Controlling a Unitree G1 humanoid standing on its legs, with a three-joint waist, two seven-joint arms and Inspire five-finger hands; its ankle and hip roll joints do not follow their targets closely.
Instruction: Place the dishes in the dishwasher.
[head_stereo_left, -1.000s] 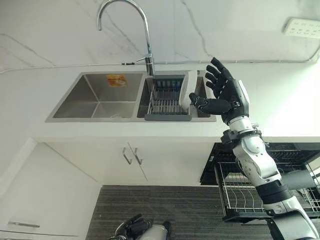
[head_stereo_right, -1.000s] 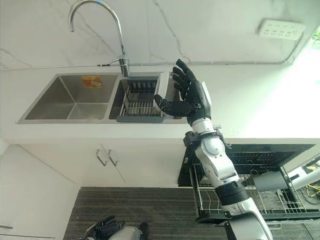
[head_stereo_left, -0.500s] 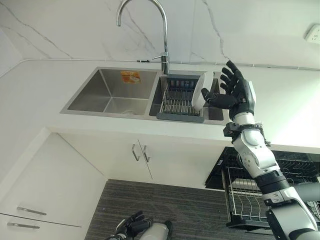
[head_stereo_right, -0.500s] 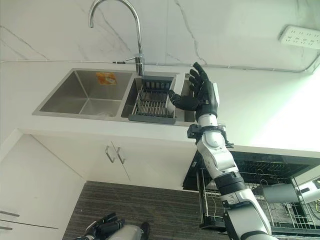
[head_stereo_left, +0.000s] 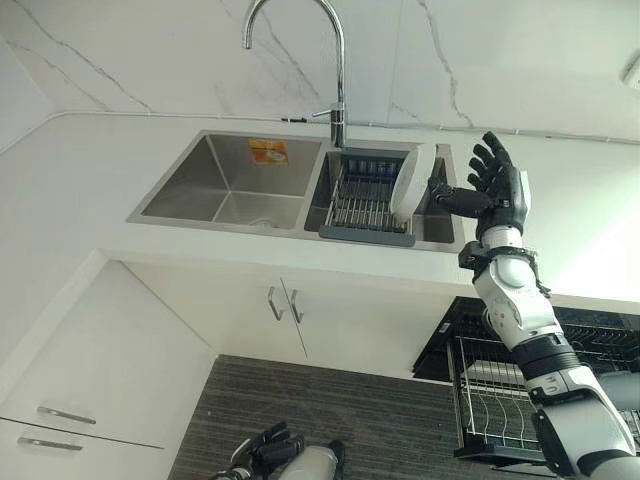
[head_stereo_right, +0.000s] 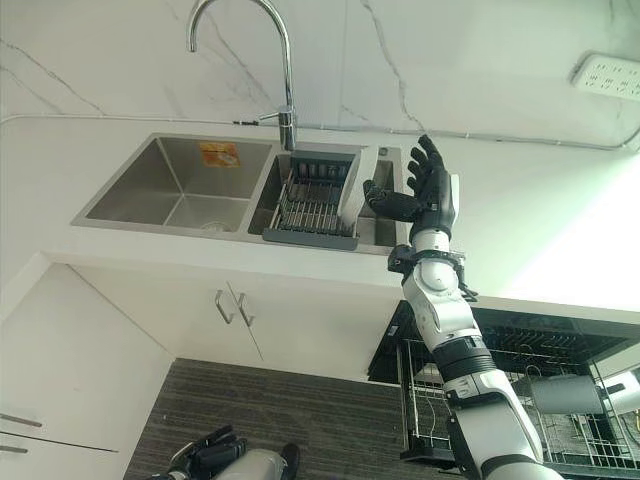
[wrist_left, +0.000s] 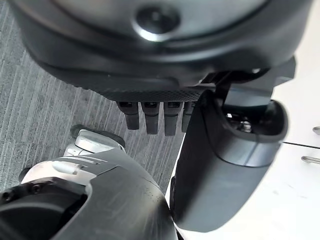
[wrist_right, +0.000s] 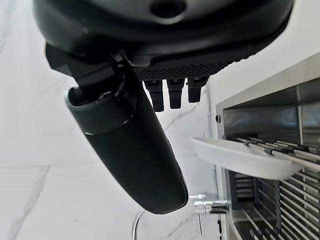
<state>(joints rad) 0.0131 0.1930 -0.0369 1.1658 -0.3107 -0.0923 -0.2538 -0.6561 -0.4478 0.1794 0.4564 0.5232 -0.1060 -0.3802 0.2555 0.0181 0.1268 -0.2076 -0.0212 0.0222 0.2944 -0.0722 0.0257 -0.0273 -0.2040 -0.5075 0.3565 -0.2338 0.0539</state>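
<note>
A white plate (head_stereo_left: 409, 184) stands on edge in the wire drying rack (head_stereo_left: 363, 203) set in the sink's right basin. My right hand (head_stereo_left: 498, 186) is raised just right of the plate, open, fingers spread, thumb pointing at the plate's rim and holding nothing. In the right wrist view the plate (wrist_right: 240, 157) lies past the thumb (wrist_right: 131, 150), apart from it. The dishwasher (head_stereo_right: 520, 345) stands open under the counter at the lower right with its wire rack (head_stereo_left: 495, 405) pulled out. My left hand (head_stereo_left: 266, 451) hangs low over the floor, open and holding nothing.
A tall curved faucet (head_stereo_left: 338, 70) rises behind the rack. The left basin (head_stereo_left: 225, 180) has an orange sticker on its back wall. White cabinet doors with handles (head_stereo_left: 280, 303) sit under the sink. A wall socket (head_stereo_right: 610, 72) is at the far right.
The camera has shifted, so the sink sits further right in the picture. My right hand has stretched further over the counter; its thumb, which overlapped the plate, now sits just beside it.
</note>
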